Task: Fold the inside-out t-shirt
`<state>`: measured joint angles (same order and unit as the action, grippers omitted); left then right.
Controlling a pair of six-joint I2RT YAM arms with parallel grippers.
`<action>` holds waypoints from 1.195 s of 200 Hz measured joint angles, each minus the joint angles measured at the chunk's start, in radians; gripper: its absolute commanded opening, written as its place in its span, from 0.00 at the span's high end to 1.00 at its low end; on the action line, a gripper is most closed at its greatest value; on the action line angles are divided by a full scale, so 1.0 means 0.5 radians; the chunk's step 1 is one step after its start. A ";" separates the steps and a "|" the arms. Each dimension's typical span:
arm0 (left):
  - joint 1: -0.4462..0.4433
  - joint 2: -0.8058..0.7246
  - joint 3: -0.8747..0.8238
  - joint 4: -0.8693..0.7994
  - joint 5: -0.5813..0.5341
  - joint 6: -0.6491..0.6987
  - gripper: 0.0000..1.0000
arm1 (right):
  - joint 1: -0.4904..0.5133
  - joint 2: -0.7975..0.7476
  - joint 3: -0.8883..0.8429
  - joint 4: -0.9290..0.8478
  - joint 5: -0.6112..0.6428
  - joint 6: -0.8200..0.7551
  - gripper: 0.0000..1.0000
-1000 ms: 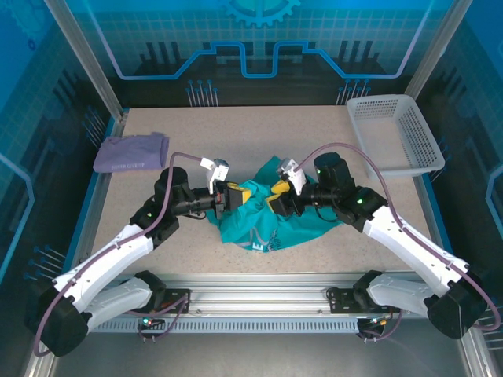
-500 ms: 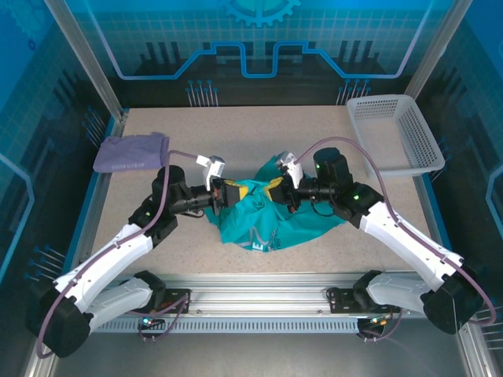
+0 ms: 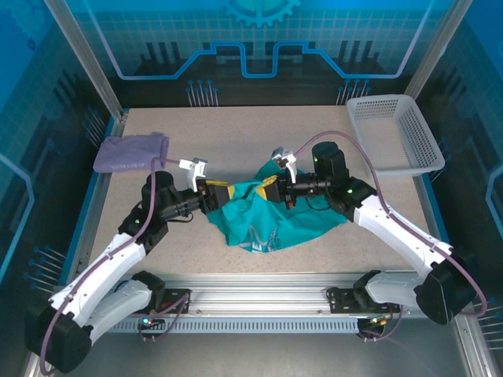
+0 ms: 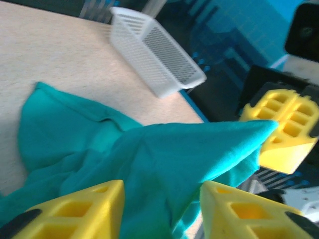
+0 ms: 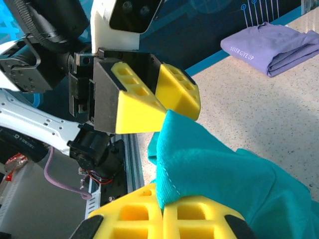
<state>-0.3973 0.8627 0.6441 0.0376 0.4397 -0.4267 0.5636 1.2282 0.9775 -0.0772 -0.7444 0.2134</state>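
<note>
Drawn back leftward since a second ago, the left gripper [image 3: 218, 191] is being held with its yellow fingers [image 4: 75, 211] parted, just beside the left edge of the inside-out t-shirt [image 3: 271, 224], which is lying bunched at the middle of the counter [image 3: 236, 133]. A raised peak of the teal cloth is being pinched by the right gripper [image 3: 269, 187], its fingers [image 5: 194, 214] pressed together on it, facing the left gripper. Farther back, a folded lavender garment [image 3: 130, 151] is being shown at the counter's left edge and a white basket [image 3: 397, 133] at its far right corner.
</note>
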 measured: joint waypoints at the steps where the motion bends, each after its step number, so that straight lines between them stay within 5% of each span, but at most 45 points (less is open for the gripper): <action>1: -0.002 -0.002 0.002 -0.009 -0.006 0.005 0.51 | -0.001 0.002 0.000 0.002 -0.001 0.004 1.00; 65: -0.449 -0.140 0.270 -0.580 -0.719 0.327 0.40 | -0.014 0.077 0.027 0.022 0.024 0.114 1.00; 135: -0.925 0.067 0.420 -0.785 -1.228 0.584 0.55 | -0.096 0.143 0.091 -0.017 0.117 0.230 1.00; 209: -0.949 0.517 0.607 -0.816 -1.506 0.532 0.48 | -0.110 0.163 0.091 -0.037 0.121 0.256 1.00; 239: -0.851 0.629 0.607 -0.813 -1.505 0.479 0.60 | -0.123 0.155 0.091 -0.040 0.119 0.255 1.00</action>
<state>-0.8230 1.1770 0.9474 -0.3691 -0.3130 -0.1871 0.5022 1.3056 1.0229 -0.0971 -0.6849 0.3408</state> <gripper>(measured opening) 0.459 0.057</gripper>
